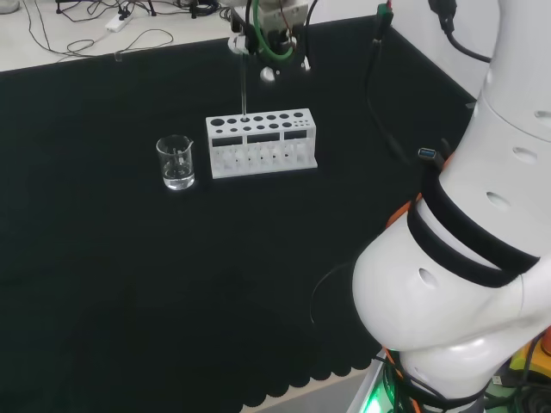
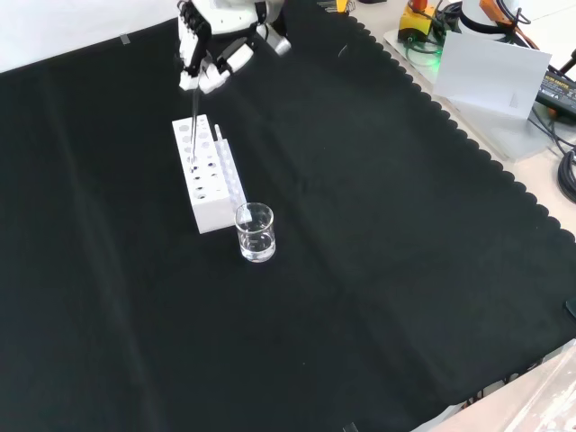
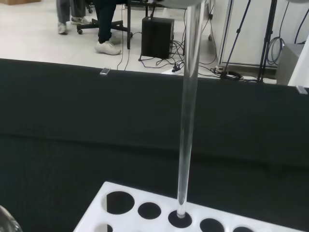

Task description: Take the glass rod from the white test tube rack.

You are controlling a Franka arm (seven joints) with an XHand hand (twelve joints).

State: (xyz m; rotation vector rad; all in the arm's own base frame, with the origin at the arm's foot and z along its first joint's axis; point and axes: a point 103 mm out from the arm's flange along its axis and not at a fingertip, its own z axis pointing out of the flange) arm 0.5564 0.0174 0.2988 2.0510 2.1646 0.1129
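Observation:
The white test tube rack (image 1: 261,143) (image 2: 209,186) stands on the black cloth, with rows of round holes in its top. A thin clear glass rod (image 1: 244,86) (image 2: 192,126) (image 3: 188,111) stands upright over it. In the wrist view the rod's lower tip sits at the mouth of one hole of the rack (image 3: 140,195). The hand (image 1: 269,36) (image 2: 214,52) is above the rack, its fingers curled on the rod's upper end.
A small clear beaker (image 1: 176,162) (image 2: 255,232) stands on the cloth just off one end of the rack. The arm's white links (image 1: 465,258) take up the head view's right. A white sheet (image 2: 490,74) and cables lie past the cloth's scalloped edge.

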